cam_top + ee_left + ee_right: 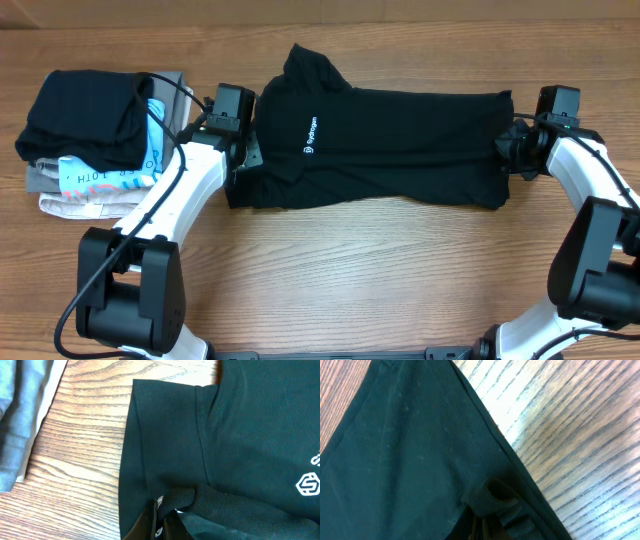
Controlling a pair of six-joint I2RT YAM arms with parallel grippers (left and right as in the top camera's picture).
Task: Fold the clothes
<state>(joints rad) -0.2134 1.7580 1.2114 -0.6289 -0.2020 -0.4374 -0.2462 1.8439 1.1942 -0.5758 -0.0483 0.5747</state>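
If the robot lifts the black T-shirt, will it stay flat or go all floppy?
Probably floppy: the black short-sleeved fabric T-shirt bunches into folds where its edges are pinched. It likely feels light, since it lies thin and flat on the wooden table. Pushed, it would probably wrinkle, not roll.

A lab-style robot workstation
Two white-and-black robot arms (170, 215) stood at a wood-grain counter (340, 270), with a stack of folded garments (95, 185) alongside.
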